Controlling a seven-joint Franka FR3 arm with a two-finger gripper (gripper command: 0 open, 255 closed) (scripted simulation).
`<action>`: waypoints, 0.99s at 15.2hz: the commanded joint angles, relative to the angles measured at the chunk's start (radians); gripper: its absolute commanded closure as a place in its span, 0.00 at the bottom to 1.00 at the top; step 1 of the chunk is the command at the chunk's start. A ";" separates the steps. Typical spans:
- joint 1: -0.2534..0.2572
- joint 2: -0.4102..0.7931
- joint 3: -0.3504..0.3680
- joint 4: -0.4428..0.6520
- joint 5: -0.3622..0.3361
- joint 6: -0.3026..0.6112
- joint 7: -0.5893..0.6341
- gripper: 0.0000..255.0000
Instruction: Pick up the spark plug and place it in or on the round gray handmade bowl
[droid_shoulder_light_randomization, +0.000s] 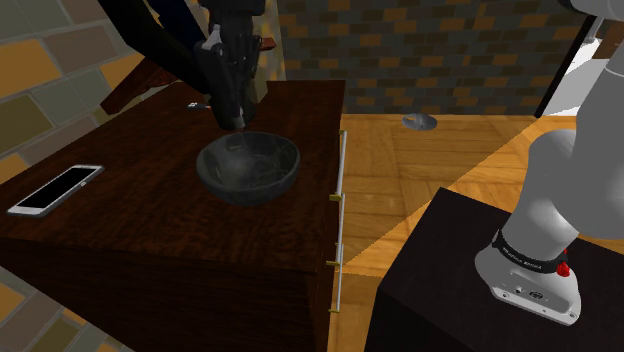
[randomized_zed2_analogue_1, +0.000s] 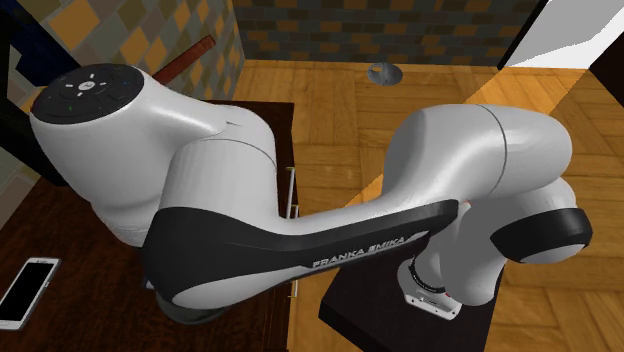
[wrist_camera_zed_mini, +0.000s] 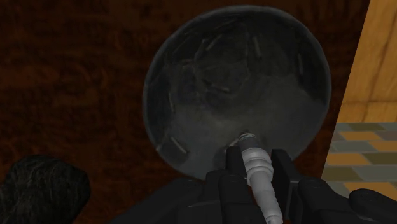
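Clasped spark plug (wrist_camera_zed_mini: 259, 173), end cut off — bowl (wrist_camera_zed_mini: 191, 76) beneath

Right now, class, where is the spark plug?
In the wrist view the spark plug is clasped in the hand, its tip over the inside of the dark bowl, near its rim.

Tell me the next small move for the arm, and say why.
Probably open the jaws now. The gripper is shut on the spark plug, whose tip points down over the inside of the dark bowl. In the shoulder view the gripper hangs close above the bowl's rim, so a release should land the plug inside.
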 joint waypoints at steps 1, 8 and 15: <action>-0.003 -0.019 -0.003 -0.053 0.007 0.035 -0.007 1.00; -0.006 -0.045 -0.005 -0.162 0.017 0.120 -0.016 1.00; -0.006 -0.044 -0.005 -0.162 0.017 0.120 -0.016 0.00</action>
